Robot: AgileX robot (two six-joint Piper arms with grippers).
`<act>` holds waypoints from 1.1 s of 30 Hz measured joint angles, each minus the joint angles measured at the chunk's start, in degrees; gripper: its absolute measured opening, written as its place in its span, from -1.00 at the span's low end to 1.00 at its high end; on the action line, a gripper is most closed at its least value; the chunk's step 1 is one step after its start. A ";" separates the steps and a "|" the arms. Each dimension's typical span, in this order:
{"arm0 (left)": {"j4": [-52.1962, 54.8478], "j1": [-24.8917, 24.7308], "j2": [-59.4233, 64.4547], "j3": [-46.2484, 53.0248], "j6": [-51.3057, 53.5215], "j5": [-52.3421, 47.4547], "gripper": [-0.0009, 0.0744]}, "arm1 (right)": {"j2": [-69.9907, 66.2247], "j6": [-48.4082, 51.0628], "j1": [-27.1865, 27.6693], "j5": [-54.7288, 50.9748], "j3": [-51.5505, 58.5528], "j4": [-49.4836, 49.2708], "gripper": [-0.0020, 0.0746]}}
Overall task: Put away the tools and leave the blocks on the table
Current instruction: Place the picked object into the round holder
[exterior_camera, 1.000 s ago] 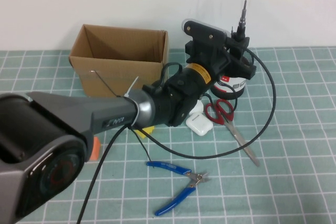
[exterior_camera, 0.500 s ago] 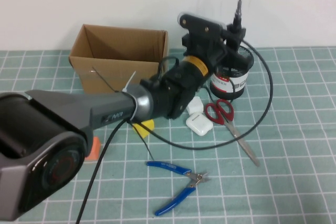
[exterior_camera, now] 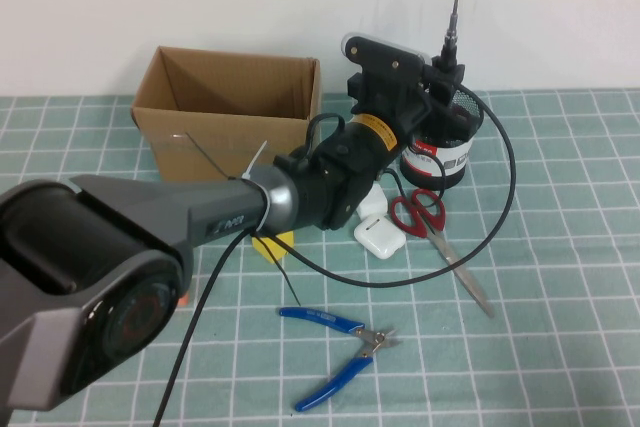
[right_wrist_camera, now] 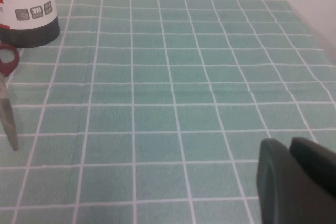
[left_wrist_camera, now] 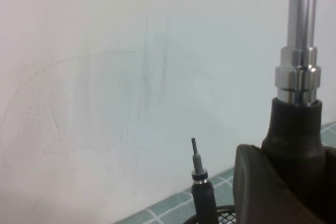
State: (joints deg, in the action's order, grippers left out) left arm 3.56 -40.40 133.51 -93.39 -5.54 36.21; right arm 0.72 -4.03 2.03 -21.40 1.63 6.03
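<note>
The left gripper (exterior_camera: 447,75) clenches the screwdriver (exterior_camera: 450,32) above the cup (exterior_camera: 447,152), hiding its rim. The right gripper (right_wrist_camera: 296,182) is cut off.

Quantities: one screwdriver (exterior_camera: 449,42), one pick (left_wrist_camera: 202,190), one scissors (exterior_camera: 440,237), one pliers (exterior_camera: 340,347), one white case, one white block, one box (exterior_camera: 230,117), one mesh cup (exterior_camera: 445,152), one yellow block (exterior_camera: 272,245).
</note>
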 joint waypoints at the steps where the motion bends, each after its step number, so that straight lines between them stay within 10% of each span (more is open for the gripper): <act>1: 0.00 0.00 0.00 0.00 0.00 -0.18 -0.50 | 0.00 0.00 0.00 0.00 0.00 0.00 -0.97; 25: -0.06 0.00 -1.19 0.00 0.00 -4.02 -0.24 | 0.00 0.00 0.00 0.00 0.00 0.00 -0.97; 33: 0.30 -1.66 -11.20 0.00 0.00 -28.28 -0.76 | 0.00 0.00 0.00 0.00 0.00 0.00 -0.97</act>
State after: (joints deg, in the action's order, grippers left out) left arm 3.86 -42.06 122.31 -93.39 -5.54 7.93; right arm 0.72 -4.03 2.03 -21.40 1.63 6.03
